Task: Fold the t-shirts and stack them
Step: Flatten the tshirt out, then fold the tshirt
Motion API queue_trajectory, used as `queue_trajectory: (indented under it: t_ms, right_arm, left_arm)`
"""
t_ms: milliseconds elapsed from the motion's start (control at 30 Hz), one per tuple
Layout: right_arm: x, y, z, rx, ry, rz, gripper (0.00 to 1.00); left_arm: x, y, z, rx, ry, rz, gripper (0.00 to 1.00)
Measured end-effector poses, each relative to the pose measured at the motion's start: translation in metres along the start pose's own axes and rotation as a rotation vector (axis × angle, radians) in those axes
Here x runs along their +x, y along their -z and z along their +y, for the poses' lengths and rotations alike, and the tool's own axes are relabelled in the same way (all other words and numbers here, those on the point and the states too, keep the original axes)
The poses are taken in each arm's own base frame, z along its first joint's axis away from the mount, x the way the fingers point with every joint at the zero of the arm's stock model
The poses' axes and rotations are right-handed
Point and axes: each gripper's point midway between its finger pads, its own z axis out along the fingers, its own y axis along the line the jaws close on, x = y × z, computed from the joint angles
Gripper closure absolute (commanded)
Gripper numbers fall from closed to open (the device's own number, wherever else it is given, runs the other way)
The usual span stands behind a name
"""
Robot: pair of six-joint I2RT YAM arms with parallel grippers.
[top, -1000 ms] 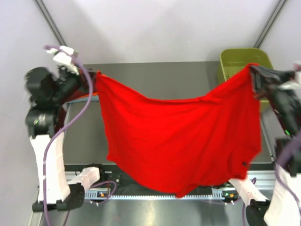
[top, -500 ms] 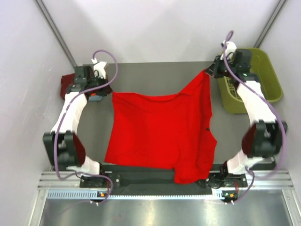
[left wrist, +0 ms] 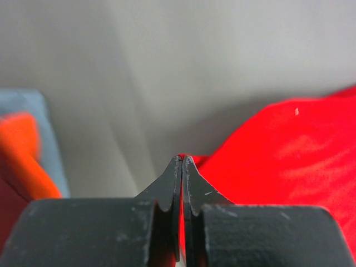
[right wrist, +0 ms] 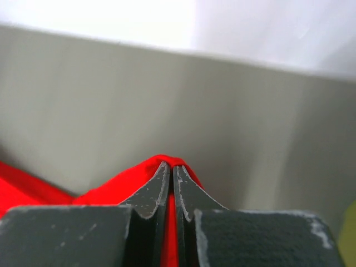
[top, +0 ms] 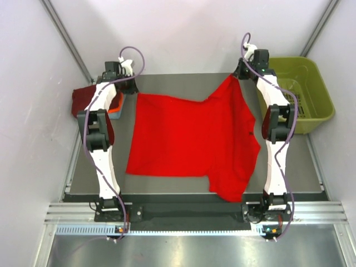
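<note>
Table (top: 289, 161): we see a grey top, and both arms reach to its far side.
Red t-shirt (top: 189, 139): it lies spread in the middle, with its two far corners held.
Basket (top: 311, 75): olive-green, at 2 o'clock.
Folded t-shirts (top: 83, 100): we see a maroon, orange and grey-blue pile at 10 o'clock.
Left gripper (left wrist: 182, 161): at 11 o'clock, pinching the shirt's far left corner.
Right gripper (right wrist: 169, 166): at 1 o'clock, pressed together on the far right corner.

Pale white walls (top: 183, 33) enclose a dark grey table (top: 183, 83), with a metal rail (top: 194, 228) along its near edge.
</note>
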Motion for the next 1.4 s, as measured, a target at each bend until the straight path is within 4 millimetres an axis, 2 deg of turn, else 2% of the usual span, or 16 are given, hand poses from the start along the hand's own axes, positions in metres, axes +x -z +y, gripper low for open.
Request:
queue_trajectory:
  t_ms: [133, 267, 600, 833, 1033, 1133, 1233, 1300, 1400]
  right_arm:
    - [-0.017, -0.016, -0.015, 0.05, 0.026, -0.059, 1.0]
    - [-0.014, -0.026, -0.022, 0.082, 0.038, -0.069, 1.0]
    - [-0.008, -0.049, -0.028, 0.123, 0.068, -0.095, 1.0]
    - [-0.014, -0.06, -0.028, 0.144, 0.092, -0.139, 1.0]
    - [-0.013, -0.06, -0.027, 0.143, 0.094, -0.136, 1.0]
    - [-0.007, -0.052, -0.026, 0.133, 0.085, -0.102, 1.0]
    - [-0.003, -0.031, -0.017, 0.112, 0.071, -0.059, 1.0]
    - [-0.009, -0.012, -0.008, 0.095, 0.067, -0.045, 1.0]
    - [-0.029, 0.019, 0.008, 0.073, 0.073, -0.064, 1.0]
  left_arm:
    - [-0.032, -0.007, 0.014, -0.05, -0.032, -0.065, 1.0]
    - [-0.048, -0.014, 0.024, -0.088, -0.052, -0.109, 1.0]
    - [-0.033, -0.04, 0.044, -0.152, -0.036, -0.097, 1.0]
    - [-0.031, -0.045, 0.057, -0.208, -0.016, -0.104, 1.0]
    - [-0.031, -0.046, 0.058, -0.213, -0.014, -0.104, 1.0]
    - [-0.029, -0.044, 0.054, -0.197, -0.022, -0.093, 1.0]
    - [-0.027, -0.034, 0.046, -0.173, -0.041, -0.071, 1.0]
    - [-0.029, -0.023, 0.039, -0.16, -0.059, -0.063, 1.0]
    - [-0.038, -0.002, 0.03, -0.153, -0.091, -0.073, 1.0]
